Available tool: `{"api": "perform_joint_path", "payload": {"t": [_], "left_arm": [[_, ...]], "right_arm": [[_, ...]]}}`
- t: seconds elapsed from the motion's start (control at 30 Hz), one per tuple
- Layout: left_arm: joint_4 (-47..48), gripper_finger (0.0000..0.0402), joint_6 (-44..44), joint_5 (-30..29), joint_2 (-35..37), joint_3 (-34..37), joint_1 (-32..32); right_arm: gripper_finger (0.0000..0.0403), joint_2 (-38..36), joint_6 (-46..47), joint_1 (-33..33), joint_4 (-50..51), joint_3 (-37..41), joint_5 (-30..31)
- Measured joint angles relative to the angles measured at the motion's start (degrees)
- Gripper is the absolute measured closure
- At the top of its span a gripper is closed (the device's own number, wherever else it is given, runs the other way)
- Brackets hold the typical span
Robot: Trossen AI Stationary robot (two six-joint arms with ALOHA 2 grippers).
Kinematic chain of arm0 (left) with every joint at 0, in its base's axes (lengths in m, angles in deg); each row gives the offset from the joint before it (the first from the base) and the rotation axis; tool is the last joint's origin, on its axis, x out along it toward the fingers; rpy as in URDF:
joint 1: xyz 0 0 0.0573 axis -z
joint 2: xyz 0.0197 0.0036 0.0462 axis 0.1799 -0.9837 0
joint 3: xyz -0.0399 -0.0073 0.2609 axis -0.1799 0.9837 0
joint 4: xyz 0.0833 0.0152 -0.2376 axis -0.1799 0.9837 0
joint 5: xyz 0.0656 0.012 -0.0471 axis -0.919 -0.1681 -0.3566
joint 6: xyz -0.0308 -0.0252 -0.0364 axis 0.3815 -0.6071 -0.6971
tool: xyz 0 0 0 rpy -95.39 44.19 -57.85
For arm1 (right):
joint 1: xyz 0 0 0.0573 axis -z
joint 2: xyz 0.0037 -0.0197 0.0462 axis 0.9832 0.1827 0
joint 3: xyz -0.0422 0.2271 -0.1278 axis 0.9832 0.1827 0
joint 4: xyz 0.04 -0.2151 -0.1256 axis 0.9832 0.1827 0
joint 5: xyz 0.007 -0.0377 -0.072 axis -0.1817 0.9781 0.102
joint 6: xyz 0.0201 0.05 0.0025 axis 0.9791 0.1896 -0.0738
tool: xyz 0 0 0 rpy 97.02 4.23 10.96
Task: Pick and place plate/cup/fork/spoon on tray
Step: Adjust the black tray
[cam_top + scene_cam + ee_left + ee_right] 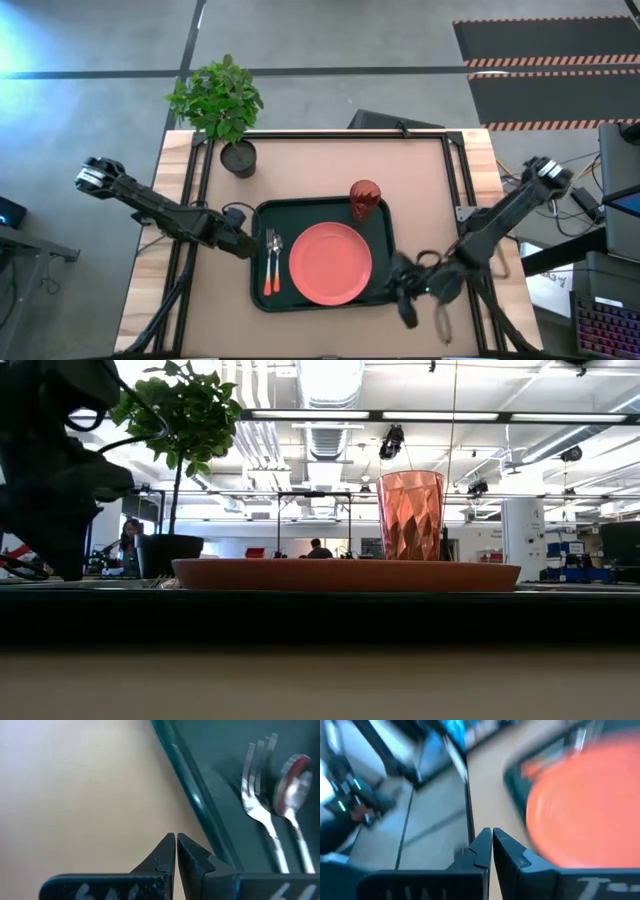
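Observation:
The dark green tray (262,292) lies mid-table. On it rest the coral-orange plate (330,262), the red-brown cup (364,199) standing upright at its far right corner, and the fork (268,262) and the spoon (277,262) side by side at its left. My left gripper (176,838) is shut and empty just left of the tray's left rim (195,802). My right gripper (491,834) is shut and empty near the tray's near right corner. In the low view the plate (345,574) and the cup (410,514) show on the tray.
A potted plant (222,108) stands at the table's far left. Bare tabletop lies left of the tray (75,795) and along the near edge. Black frame rails (455,175) run along the table's sides.

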Motion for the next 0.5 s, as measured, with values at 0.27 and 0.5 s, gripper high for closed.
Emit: {"api": "perform_joint_path", "payload": {"t": [0.27, 0.5], "left_arm": [[-3.0, 0.0402, -0.9, -1.7, -7.9, 0.4, 0.0], [-9.3, 0.0402, -1.2, -5.5, -11.5, 0.1, -0.5]], "right_arm": [[0.0394, -10.6, -16.3, -0.1, -0.2, -1.8, 7.7], [0.0394, -10.9, -18.6, -0.1, 0.5, -1.6, 7.9]]}}
